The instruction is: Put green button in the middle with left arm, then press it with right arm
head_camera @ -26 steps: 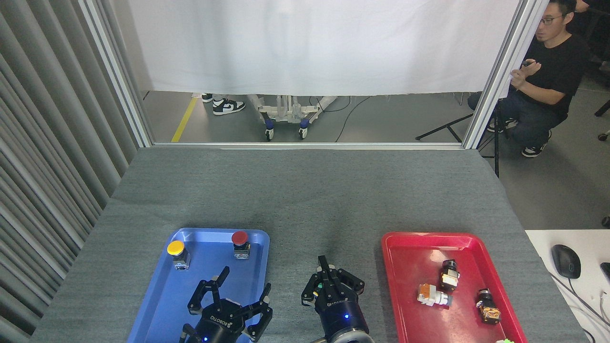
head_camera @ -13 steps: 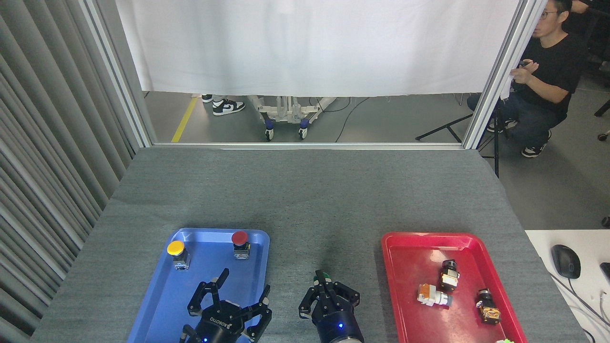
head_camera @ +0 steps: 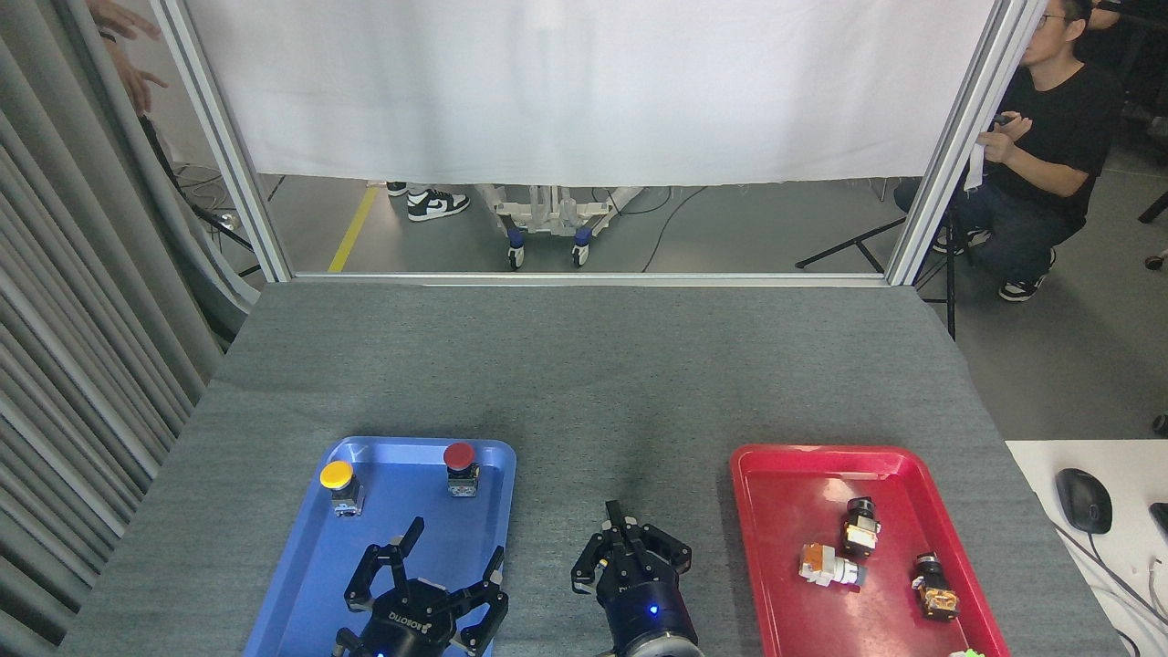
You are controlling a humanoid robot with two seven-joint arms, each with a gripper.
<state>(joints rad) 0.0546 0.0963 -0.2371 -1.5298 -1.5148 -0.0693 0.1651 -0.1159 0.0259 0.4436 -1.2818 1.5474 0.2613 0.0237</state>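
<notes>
Since the earlier frames the green cap that showed at the tips of the right end effector (head_camera: 630, 547) is no longer visible, the left end effector (head_camera: 429, 575) has slid a little lower and to the left over the blue tray (head_camera: 365, 453), and a person's hands (head_camera: 128, 46) have appeared at the top left behind the curtain. The right end effector stands over the bare grey cloth of the table (head_camera: 584, 383), between the two trays, with its fingers drawn close together; whether they grip something I cannot tell. The green button is hidden, so its place cannot be told for sure. The left end effector is spread wide and holds nothing; white letters on its body read "ROBOTIQ", upside down. In the blue tray a yellow button (head_camera: 338, 482) and a red button (head_camera: 460, 464) stand upright at the far end, apart from each other. The red tray (head_camera: 785, 453) holds three small switch parts (head_camera: 858, 525) lying on their sides. A seated person (head_camera: 1040, 155) is at the top right, and a computer mouse (head_camera: 1083, 500) lies on a white desk at the right.
</notes>
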